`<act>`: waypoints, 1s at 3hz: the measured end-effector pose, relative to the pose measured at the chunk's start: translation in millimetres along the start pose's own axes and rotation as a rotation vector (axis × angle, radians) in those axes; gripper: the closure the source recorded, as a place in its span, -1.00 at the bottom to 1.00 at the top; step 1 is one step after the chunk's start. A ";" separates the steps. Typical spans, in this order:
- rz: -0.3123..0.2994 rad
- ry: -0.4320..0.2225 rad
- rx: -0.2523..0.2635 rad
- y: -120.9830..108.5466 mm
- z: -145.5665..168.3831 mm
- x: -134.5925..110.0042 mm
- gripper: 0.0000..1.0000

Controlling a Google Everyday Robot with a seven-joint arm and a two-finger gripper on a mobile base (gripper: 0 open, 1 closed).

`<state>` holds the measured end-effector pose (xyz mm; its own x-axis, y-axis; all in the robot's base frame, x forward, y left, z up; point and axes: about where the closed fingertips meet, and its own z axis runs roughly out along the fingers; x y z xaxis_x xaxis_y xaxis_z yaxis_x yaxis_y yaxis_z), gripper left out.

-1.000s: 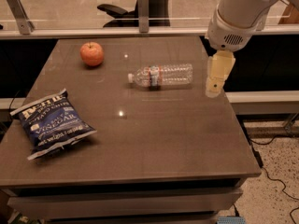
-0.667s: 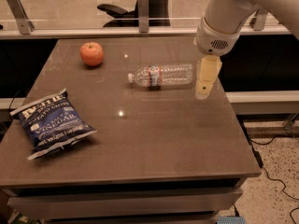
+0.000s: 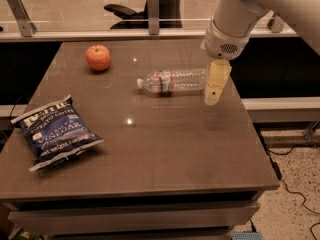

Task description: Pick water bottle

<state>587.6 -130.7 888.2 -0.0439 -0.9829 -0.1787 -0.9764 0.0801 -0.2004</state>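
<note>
Closer now: claw [image 3: 212, 98] at base of clear ribbed water bottle [image 3: 175, 80]; grip unclear.

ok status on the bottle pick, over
Gripper at the base end of the water bottle. Bottle lying on its side on the table, cap toward the apple. Apple and chip bag well off, nothing between.

Apple [image 3: 98, 57]; chip bag [image 3: 56, 132]; brown table [image 3: 165, 154]

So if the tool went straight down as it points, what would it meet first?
Likely the table, by the base of the water bottle, where the tool hangs; depth is unclear, so possibly the bottle.
</note>
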 end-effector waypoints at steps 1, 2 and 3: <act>-0.033 -0.023 -0.023 -7.7 12.7 -12.7 -1.00; -0.078 -0.050 -0.049 -15.5 24.9 -31.6 -1.00; -0.121 -0.078 -0.068 -21.9 36.4 -52.0 -1.00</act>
<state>619.0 -75.4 866.8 0.0892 -0.9686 -0.2320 -0.9857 -0.0524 -0.1604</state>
